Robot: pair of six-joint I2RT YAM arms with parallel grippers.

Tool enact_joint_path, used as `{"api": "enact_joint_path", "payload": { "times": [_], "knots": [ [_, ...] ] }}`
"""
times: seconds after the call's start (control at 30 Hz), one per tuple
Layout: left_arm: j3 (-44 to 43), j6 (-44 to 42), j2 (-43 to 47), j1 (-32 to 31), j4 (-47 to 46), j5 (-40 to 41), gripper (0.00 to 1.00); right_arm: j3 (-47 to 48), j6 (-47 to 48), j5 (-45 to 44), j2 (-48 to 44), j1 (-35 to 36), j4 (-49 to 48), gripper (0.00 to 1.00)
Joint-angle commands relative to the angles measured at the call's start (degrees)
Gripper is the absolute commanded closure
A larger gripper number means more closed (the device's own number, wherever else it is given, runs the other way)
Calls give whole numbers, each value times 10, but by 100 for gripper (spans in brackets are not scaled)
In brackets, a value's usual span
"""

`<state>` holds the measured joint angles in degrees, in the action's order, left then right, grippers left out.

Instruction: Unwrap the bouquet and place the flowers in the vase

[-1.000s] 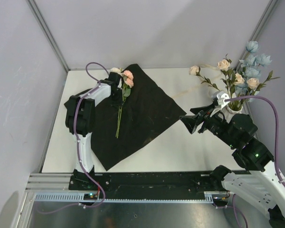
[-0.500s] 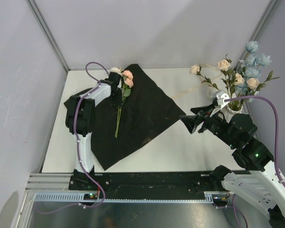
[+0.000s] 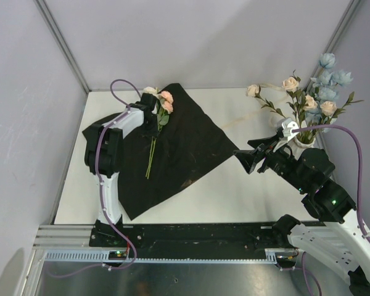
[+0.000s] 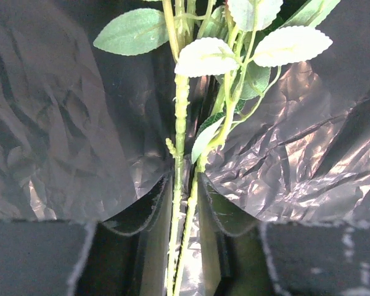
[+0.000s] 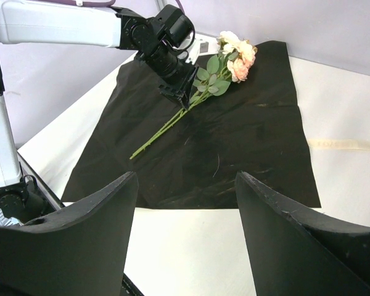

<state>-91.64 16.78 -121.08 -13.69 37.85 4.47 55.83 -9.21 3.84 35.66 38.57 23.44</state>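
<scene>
1. Lower right of the top view: the right tool [image 3: 244, 160] hangs over the bare white desk [image 3: 246, 197]. Its two black, wedge-shaped fingers [image 5: 80, 234] are spread wide with nothing between them.
2. Centre left: a square sheet of crinkly, faintly glossy black paper [image 3: 191, 148] lies flat on the desk, one corner pointing to the bottom of the frame.
3. On the paper's upper left lie the flowers [image 3: 164, 102]. They have peach-pink and cream ruffled heads, and their thin green stems [image 3: 150, 157] run down toward the frame's bottom.
4. The left tool [image 3: 150, 117] is closed on those stems just below the leaves. In its own camera the knobbly stems pass up between the two dark pads, and matte, toothed oval leaves [image 4: 206, 55] fan out above.
5. Upper centre: a flat cream ribbon [image 3: 239, 121] lies loose on the desk, just beyond the paper's right corner.
6. Far right: the small cream-white vase [image 3: 304, 140] stands upright, partly hidden behind the right arm. It holds other flowers [image 3: 324, 92], pale blue, peach and cream, splaying up and to the left.
</scene>
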Motion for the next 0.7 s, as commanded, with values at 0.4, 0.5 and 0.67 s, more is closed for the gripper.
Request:
{"api": "enact_joint_path", "payload": {
  "times": [0.4,0.5,0.67],
  "knots": [
    [1,-28,60,10,-4,16,67,2,13,-6,-3,3,-31,29],
    [1,-29,47,11,-4,5,67,2,13,-7,-5,3,-31,29],
    [-2,-30,25,11,-4,-9,67,2,15,-9,-10,3,-31,29]
  ]
}}
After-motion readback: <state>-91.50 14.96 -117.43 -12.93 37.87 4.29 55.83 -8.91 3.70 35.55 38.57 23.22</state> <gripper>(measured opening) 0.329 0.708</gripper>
